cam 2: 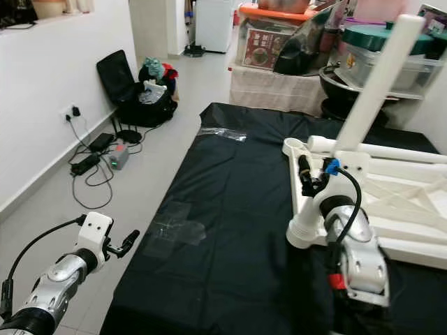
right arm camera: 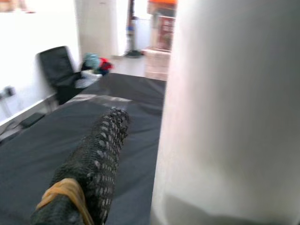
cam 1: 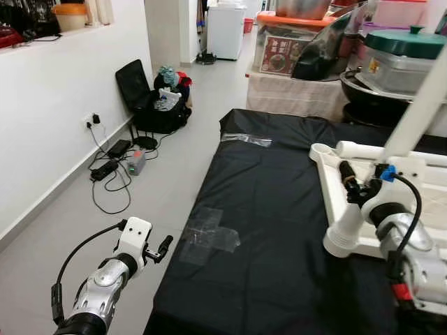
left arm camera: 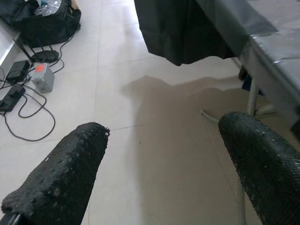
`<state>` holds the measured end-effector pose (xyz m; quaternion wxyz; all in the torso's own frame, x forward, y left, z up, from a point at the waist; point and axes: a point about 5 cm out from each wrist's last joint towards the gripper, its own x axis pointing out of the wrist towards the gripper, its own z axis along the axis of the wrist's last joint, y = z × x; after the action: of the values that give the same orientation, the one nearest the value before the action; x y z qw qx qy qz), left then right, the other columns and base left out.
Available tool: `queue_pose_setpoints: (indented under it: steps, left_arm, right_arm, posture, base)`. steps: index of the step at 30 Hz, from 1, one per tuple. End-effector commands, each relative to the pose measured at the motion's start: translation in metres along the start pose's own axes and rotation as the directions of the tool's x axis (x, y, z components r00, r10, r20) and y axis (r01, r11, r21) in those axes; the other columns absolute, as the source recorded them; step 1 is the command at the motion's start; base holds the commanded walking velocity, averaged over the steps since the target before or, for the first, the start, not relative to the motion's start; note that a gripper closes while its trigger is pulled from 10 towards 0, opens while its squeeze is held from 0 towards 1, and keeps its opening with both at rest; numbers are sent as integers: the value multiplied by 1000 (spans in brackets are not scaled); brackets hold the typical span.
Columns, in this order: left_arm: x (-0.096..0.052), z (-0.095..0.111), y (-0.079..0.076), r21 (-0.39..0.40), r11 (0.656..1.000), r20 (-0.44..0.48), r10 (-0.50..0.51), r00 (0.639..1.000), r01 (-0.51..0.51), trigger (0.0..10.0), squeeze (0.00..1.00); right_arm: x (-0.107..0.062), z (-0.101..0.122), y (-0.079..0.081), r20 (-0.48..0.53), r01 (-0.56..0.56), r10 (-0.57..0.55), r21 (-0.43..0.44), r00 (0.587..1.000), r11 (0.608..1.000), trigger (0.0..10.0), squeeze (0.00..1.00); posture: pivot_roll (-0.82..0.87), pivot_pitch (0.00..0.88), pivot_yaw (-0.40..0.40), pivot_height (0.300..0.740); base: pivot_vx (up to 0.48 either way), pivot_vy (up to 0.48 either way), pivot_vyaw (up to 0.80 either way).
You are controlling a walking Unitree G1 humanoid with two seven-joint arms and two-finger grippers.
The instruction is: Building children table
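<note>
An upturned white children's table (cam 2: 401, 209) lies on a bench under a black cover (cam 1: 265, 230). One white table leg (cam 2: 377, 77) rises from its near corner, slanting up to the right. My right gripper (cam 1: 353, 183) is open at the lower part of this leg. In the right wrist view one black finger (right arm camera: 98, 159) lies alongside the thick white leg (right arm camera: 229, 117), and the other finger is hidden behind it. My left gripper (cam 1: 162, 249) hangs open over the tiled floor beside the bench's left edge, with nothing between its fingers (left arm camera: 61, 173).
A black bag (cam 1: 157, 105) with clothes, a grey box (cam 1: 135, 162) and loose cables (cam 1: 112, 188) lie on the floor by the left wall. Storage bins (cam 1: 398, 56) and boxes crowd the back. Tape patches (cam 1: 209, 234) mark the cover.
</note>
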<state>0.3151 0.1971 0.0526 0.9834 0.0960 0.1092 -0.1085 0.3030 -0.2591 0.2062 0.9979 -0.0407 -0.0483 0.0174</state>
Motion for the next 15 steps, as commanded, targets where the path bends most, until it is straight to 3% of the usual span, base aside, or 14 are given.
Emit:
queue_pose_setpoints:
  steps: [1,2,3,4,7,9,11,12,13,14,15]
  left_arm:
    - [-1,-5,-2,11,1000,-21,-5,1000,5,10000,0]
    - [-1,-5,-2,11,1000,-21,-2,1000,2,10000,0]
    - [-1,-5,-2,11,1000,-21,-2,1000,2,10000,0]
    - [-2,-6,-1,12,1000,-22,-1,1000,1,10000,0]
    - [-3,-7,-1,15,1000,-24,-2,1000,2,10000,0]
    - [-3,-7,-1,15,1000,-24,-2,1000,2,10000,0]
    - [-3,-7,0,17,1000,-25,-2,1000,2,10000,0]
    - [-3,-7,0,17,1000,-25,-2,1000,2,10000,0]
    - [-3,-7,0,18,1000,-24,-2,1000,3,10000,0]
    - [-3,-7,0,18,1000,-24,-2,1000,3,10000,0]
    - [-3,-6,0,19,1000,-24,-2,1000,3,10000,0]
  right_arm:
    - [2,-8,15,-22,-100,100,-6,995,995,8588,0]
    - [2,-12,14,-39,-106,106,0,994,994,2549,0]
    - [2,-12,14,-39,-106,106,0,994,994,2549,0]
    - [2,-18,15,-66,-61,63,18,996,998,0,0]
    - [4,-24,14,-97,65,-61,35,993,997,0,0]
    - [4,-24,14,-97,65,-61,35,993,997,0,0]
    - [4,-25,7,-120,230,-223,45,967,972,0,0]
    - [4,-25,7,-120,230,-223,45,967,972,0,0]
    - [0,-26,-1,-139,371,-361,47,922,928,0,0]
    - [0,-26,-1,-139,371,-361,47,922,928,0,0]
    - [-4,-27,-7,-154,464,-452,46,878,885,0,0]
  posture:
    - [26,0,-68,740]
    - [28,0,-69,740]
    - [28,0,-69,740]
    - [32,0,-69,740]
    - [31,0,-66,740]
    - [31,0,-66,740]
    - [28,0,-62,740]
    - [28,0,-62,740]
    - [29,0,-61,740]
    - [29,0,-61,740]
    - [29,0,-61,740]
  base:
    - [0,0,0]
    - [0,0,0]
    - [0,0,0]
    - [0,0,0]
    - [0,0,0]
    - [0,0,0]
    - [0,0,0]
    - [0,0,0]
    - [0,0,0]
    - [0,0,0]
    - [0,0,0]
